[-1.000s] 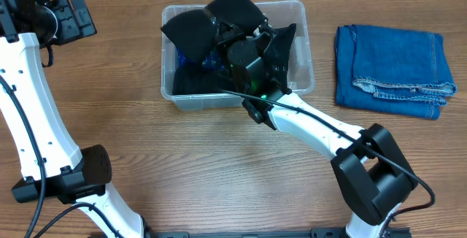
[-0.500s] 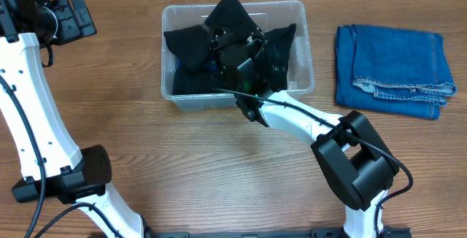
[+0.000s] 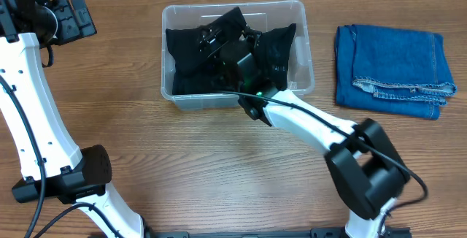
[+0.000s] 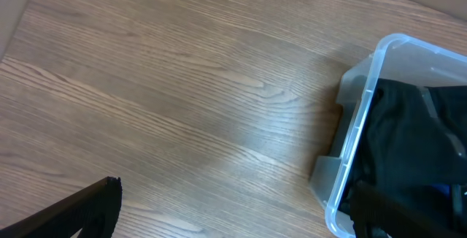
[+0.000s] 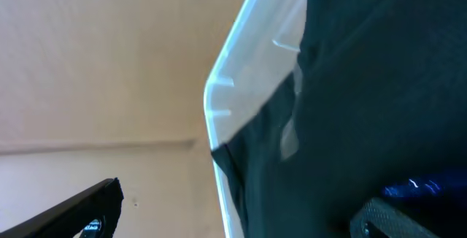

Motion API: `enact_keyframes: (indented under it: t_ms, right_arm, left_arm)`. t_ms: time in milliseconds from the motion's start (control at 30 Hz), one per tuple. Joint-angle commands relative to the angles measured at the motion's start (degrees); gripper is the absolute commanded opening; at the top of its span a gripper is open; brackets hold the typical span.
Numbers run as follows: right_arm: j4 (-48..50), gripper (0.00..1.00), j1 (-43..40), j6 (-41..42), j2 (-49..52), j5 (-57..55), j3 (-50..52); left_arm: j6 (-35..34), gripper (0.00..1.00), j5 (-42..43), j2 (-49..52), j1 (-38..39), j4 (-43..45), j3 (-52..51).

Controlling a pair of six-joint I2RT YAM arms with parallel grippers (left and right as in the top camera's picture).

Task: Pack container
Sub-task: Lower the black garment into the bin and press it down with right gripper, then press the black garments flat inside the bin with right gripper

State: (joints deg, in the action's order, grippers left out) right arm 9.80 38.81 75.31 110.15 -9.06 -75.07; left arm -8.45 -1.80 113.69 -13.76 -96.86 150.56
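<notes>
Now that the black cloth (image 3: 186, 44) lies flattened inside the container (image 3: 306, 63) at the table's far middle rather than peaking above its rim, the right gripper (image 3: 217, 39) sits low over it with fingers spread, gripping nothing. That leaves room for the folded jeans (image 3: 394, 70) beside the container. The left gripper (image 4: 244, 212) is spread too, and idle.

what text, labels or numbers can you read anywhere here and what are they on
None: no readable text, brand, number or sign shows in any view. The container shows no label, since black clothing covers its base. The folded denim shows no tag.
</notes>
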Motion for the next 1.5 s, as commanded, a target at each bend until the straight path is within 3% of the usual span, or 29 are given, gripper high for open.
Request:
enact_keyframes:
  t_ms: [0,100,200,300,333,367,467,533,567,733,1000,1167,1467]
  right_arm:
    - [-6.47,1.00,0.57,-9.53,-8.74,1.22,-1.86]
    - [-13.38,1.00,0.57,-21.24,-12.04,1.27,-1.86]
    - [-19.26,1.00,0.57,-38.38,-13.18,1.27,-1.86]
    - [-23.15,1.00,0.55,-41.42,-13.11,1.73,-1.86]
    - [-23.26,0.95,0.55,-45.42,-12.96,2.93,-1.86]
    - [-23.26,0.88,0.55,-48.48,-12.81,3.72,-1.86]
    - [-23.28,0.53,0.55,-56.30,-11.87,3.76,-1.86]
    - [-23.21,0.13,0.42,-58.05,-10.88,2.64,-1.86]
    - [-22.95,0.04,0.33,-58.66,-10.25,2.05,-1.86]
    - [-21.38,0.04,0.07,-59.74,-7.82,3.30,-2.16]
    - [-38.93,0.04,-0.22,-60.78,-6.69,7.98,-16.65]
    - [-48.87,0.04,-2.49,-64.32,-3.93,17.03,-26.45]
    - [-42.56,0.04,-3.78,-68.06,6.23,20.79,-27.58]
  left_arm:
    - [-0.35,1.00,-0.22,-1.07,-0.11,0.07,-0.11]
    - [-0.35,1.00,-0.24,-1.07,-0.11,0.07,-0.13]
    - [-0.35,1.00,-0.24,-1.07,-0.11,0.07,-0.13]
    - [-0.35,1.00,-0.24,-1.07,-0.11,0.07,-0.11]
    - [-0.35,1.00,-0.24,-1.07,-0.11,0.07,-0.13]
    - [-0.35,1.00,-0.24,-1.07,-0.11,0.07,-0.11]
    - [-0.35,1.00,-0.24,-1.07,-0.11,0.07,-0.13]
    - [-0.35,1.00,-0.24,-1.07,-0.11,0.07,-0.11]
    - [-0.35,1.00,-0.24,-1.07,-0.11,0.07,-0.13]
    - [-0.35,1.00,-0.24,-1.07,-0.11,0.07,-0.13]
    - [-0.35,1.00,-0.24,-1.07,-0.11,0.07,-0.11]
    - [-0.35,1.00,-0.24,-1.07,-0.11,0.07,-0.11]
    - [-0.35,1.00,-0.24,-1.07,-0.11,0.07,-0.13]
